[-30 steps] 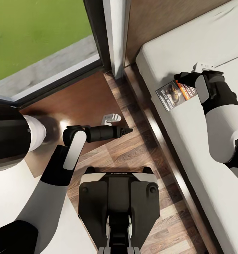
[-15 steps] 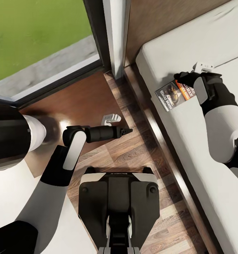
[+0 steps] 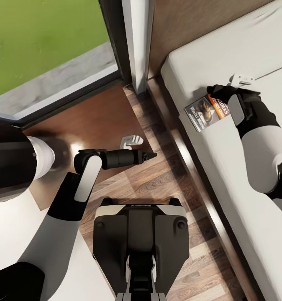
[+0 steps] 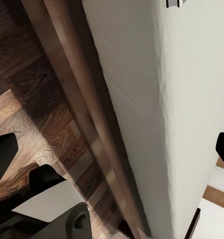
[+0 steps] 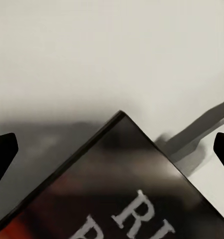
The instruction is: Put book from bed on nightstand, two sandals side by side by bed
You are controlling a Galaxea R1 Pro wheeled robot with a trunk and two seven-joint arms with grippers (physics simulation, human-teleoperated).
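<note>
The book [image 3: 204,112], grey-dark with an orange band, lies on the light-grey mattress of the bed [image 3: 224,175] near its left edge. My right gripper [image 3: 216,93] hovers right over the book's far end, open. In the right wrist view the book's corner [image 5: 127,189] sits close up between the two dark fingertips [image 5: 2,154]. My left gripper [image 3: 150,155] hangs open over the wood floor between the nightstand [image 3: 91,119] and the bed, pointing at the bed's side [image 4: 162,99]. The sandals are out of view.
A dark-framed window [image 3: 53,46] with grass outside stands behind the nightstand. A small white object [image 3: 130,141] lies by the nightstand's near corner, and another [image 3: 241,78] lies on the mattress beyond my right gripper. My base [image 3: 141,238] stands on the plank floor beside the dark bed frame [image 4: 67,79].
My right wrist has turned and settled slightly over the book, which has barely shifted. The left arm has not moved.
</note>
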